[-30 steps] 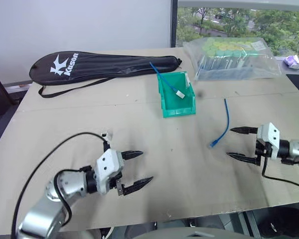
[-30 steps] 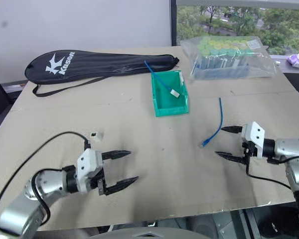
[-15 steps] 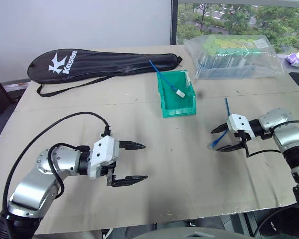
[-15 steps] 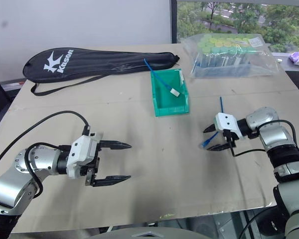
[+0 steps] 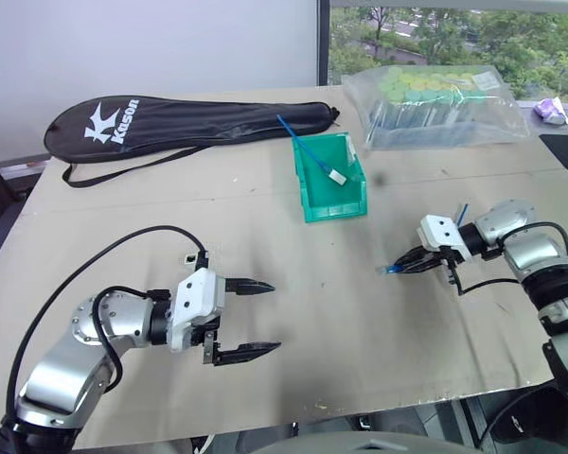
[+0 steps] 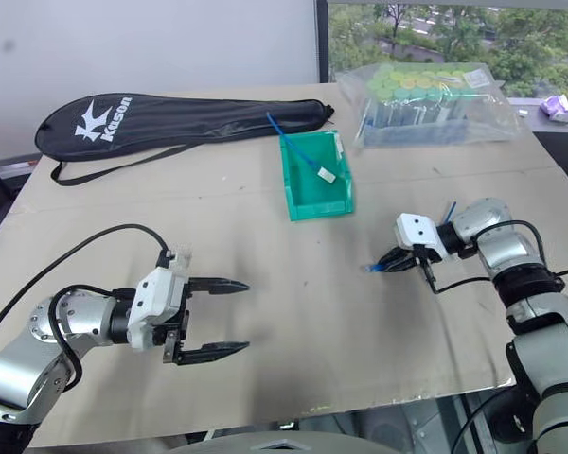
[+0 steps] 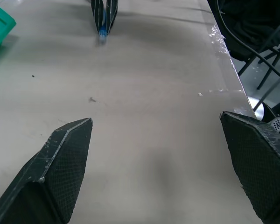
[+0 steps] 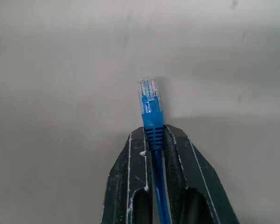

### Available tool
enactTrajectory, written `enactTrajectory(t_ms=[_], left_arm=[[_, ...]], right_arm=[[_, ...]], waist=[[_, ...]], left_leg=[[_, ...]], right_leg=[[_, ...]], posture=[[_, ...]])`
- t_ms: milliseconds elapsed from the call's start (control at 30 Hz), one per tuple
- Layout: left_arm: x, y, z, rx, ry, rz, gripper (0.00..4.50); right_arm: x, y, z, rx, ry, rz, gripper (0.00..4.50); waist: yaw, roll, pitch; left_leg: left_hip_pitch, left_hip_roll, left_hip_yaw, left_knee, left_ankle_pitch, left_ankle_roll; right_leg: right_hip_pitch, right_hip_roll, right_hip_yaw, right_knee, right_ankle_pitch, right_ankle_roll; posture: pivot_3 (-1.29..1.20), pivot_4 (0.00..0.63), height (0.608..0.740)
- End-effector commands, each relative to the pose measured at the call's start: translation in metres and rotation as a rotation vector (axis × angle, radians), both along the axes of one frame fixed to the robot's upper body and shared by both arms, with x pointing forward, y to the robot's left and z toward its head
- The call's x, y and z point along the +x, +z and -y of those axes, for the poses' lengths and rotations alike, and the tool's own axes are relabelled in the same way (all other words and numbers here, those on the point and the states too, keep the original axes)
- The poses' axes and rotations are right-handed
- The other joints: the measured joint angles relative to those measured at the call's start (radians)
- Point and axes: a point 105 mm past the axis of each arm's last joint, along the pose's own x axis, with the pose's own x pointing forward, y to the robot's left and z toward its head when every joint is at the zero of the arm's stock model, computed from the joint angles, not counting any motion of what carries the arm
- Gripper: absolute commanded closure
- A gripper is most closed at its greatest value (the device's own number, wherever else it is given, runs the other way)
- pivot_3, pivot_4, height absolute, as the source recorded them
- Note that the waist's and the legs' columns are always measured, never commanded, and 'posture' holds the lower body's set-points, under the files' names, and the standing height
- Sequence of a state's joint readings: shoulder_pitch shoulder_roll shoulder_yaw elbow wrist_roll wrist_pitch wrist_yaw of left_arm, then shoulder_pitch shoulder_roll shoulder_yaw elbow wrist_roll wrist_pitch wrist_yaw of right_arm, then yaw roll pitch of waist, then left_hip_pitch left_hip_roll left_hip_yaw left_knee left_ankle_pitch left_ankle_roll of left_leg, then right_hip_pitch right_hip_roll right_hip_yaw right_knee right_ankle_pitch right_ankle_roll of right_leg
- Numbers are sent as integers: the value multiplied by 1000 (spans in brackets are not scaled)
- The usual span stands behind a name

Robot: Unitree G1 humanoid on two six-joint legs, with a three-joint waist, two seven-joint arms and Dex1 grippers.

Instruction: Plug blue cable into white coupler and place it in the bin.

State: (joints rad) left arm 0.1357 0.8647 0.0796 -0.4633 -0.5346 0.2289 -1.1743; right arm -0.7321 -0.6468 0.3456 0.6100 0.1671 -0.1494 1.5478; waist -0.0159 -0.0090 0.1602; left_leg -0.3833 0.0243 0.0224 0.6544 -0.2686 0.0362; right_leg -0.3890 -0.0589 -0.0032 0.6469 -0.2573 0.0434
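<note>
The table is a flat, matte beige board, scuffed with small dark specks, its near edge ragged. On its far side lies a long black fabric racket case with white lettering, and at the far right a clear crinkled bag of green-capped items, its contents hard to make out. Between them stands the bin, green glossy plastic, rectangular; a straight blue cable with a white block end leans in it, its upper end sticking out over the far wall.

My left gripper hangs just above the near left of the table, its two black textured fingers spread wide, holding nothing. The coupler, a tiny white cube, sits just behind that wrist; its socket is too small to read.

My right gripper is clamped narrow on the cable's ribbed blue boot. The clear plug juts past my fingertips, pointing toward my left gripper and slightly down at the table. The cable's long axis runs back along my fingers; most of it is hidden behind the wrist, with a short blue bit showing above it.
</note>
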Motion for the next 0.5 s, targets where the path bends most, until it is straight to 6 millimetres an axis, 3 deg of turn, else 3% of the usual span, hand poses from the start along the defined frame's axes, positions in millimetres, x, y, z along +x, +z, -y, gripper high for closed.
enactTrajectory(t_ms=[33, 233, 400, 500], left_arm=[[8, 11, -5, -32, 52, 65, 0], [18, 16, -13, -29, 95, 86, 0], [19, 17, -18, -1, 103, 78, 0], [25, 15, -20, 15, 152, 66, 0]], right_arm=[[7, 16, -33, 79, 3, 76, 4418], [16, 6, -89, 71, -25, 154, 4418], [20, 2, -110, 40, -32, 171, 4418], [16, 11, -105, 71, -28, 141, 3433]], waist=[[-2, 0, 0], [2, 0, 0], [1, 0, 0], [3, 0, 0]], left_leg=[[0, 0, 0, 0, 0, 0], [-3, -1, 0, 0, 1, -1], [-2, -1, 0, 0, 1, -2], [-2, -2, 0, 0, 2, -3]], right_leg=[[0, -1, 0, 1, 0, 0], [-7, -1, -1, 7, 0, 0], [-7, -1, -1, 10, 0, 0], [-7, -1, -1, 10, 0, 0]], posture=[[0, 150, 740], [0, 150, 740], [0, 150, 740], [0, 150, 740]])
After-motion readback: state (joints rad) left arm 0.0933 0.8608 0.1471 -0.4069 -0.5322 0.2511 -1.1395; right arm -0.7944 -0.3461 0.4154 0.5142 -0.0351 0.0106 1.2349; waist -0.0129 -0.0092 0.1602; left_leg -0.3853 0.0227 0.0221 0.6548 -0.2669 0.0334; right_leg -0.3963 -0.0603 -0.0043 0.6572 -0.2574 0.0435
